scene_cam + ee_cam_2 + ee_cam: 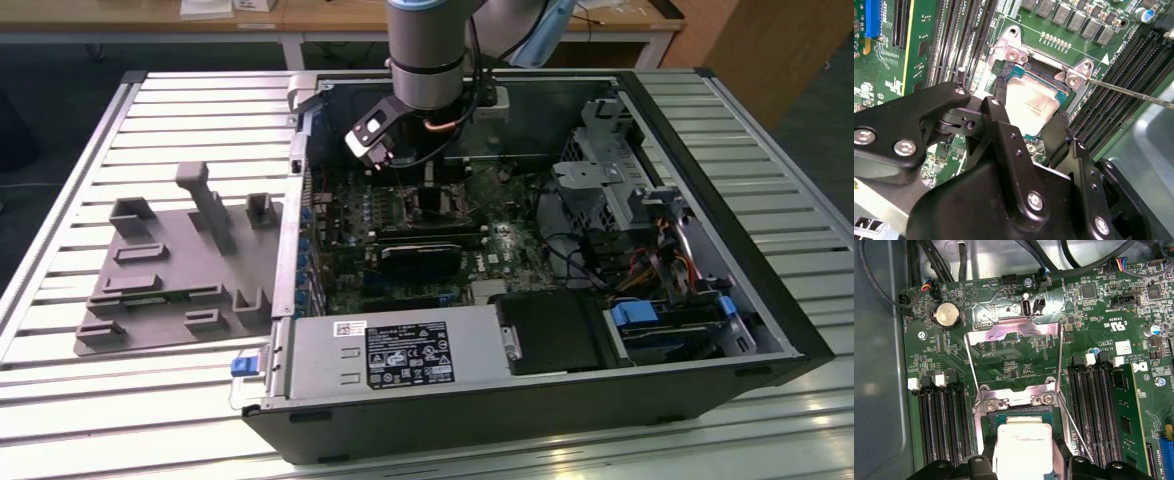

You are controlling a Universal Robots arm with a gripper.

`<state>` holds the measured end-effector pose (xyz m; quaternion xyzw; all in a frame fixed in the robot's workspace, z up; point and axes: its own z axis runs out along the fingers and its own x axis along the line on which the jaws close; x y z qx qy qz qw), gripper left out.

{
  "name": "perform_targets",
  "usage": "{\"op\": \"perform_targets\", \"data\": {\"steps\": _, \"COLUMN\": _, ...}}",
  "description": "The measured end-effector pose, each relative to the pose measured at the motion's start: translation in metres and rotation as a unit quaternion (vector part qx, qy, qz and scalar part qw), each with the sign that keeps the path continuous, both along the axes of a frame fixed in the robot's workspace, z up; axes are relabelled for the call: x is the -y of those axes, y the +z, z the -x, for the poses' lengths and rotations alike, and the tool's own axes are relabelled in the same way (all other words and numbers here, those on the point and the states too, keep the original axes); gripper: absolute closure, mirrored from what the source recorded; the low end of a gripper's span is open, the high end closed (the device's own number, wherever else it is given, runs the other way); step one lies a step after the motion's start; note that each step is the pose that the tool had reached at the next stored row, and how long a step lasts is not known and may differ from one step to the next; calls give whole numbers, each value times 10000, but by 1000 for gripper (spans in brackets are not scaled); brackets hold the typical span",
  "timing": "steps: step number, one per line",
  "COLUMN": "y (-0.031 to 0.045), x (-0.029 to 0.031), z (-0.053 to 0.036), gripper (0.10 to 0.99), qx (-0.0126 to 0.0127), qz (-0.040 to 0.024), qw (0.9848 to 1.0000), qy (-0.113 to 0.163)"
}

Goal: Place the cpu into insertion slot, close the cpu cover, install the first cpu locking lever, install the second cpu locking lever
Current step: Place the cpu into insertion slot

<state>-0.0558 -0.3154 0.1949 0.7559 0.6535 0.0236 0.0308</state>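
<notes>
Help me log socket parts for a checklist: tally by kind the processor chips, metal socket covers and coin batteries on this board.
processor chip: 1
socket cover: 1
coin battery: 1
Total: 3

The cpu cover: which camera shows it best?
The first wrist view: the cpu cover is swung open, its whole frame and window in sight. In the second wrist view I cannot pick it out; in the exterior view it is too small to tell.
</notes>
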Motion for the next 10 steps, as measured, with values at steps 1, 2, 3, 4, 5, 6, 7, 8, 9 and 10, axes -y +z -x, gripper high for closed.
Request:
{"op": "perform_targets", "data": {"steps": 1, "y": 0, "x": 0, "z": 0, "gripper": 561, "qx": 0, "qz": 0, "qw": 10000, "qy": 0}}
{"op": "perform_targets", "data": {"steps": 2, "y": -1, "x": 0, "z": 0, "gripper": 561, "qx": 0, "qz": -1, "qw": 10000, "qy": 0}}
{"op": "perform_targets", "data": {"steps": 3, "y": -1, "x": 0, "z": 0, "gripper": 561, "qx": 0, "qz": -1, "qw": 10000, "qy": 0}}
{"op": "perform_targets", "data": {"steps": 4, "y": -1, "x": 0, "z": 0, "gripper": 561, "qx": 1, "qz": 0, "qw": 10000, "qy": 0}}
{"op": "perform_targets", "data": {"steps": 5, "y": -1, "x": 0, "z": 0, "gripper": 561, "qx": 1, "qz": 0, "qw": 10000, "qy": 0}}
{"op": "perform_targets", "data": {"steps": 6, "y": 0, "x": -1, "z": -1, "gripper": 561, "qx": 1, "qz": -1, "qw": 10000, "qy": 0}}
{"op": "perform_targets", "data": {"steps": 7, "y": 1, "x": -1, "z": -1, "gripper": 561, "qx": 2, "qz": -1, "qw": 10000, "qy": 1}}
{"op": "perform_targets", "data": {"steps": 8, "y": 5, "x": -1, "z": -1, "gripper": 561, "qx": 2, "qz": -1, "qw": 10000, "qy": 1}}
{"op": "perform_targets", "data": {"steps": 9, "y": 12, "x": -1, "z": -1, "gripper": 561, "qx": 2, "qz": 0, "qw": 10000, "qy": 1}}
{"op": "perform_targets", "data": {"steps": 10, "y": 18, "x": 0, "z": 0, "gripper": 561, "qx": 1, "qz": 0, "qw": 10000, "qy": 1}}
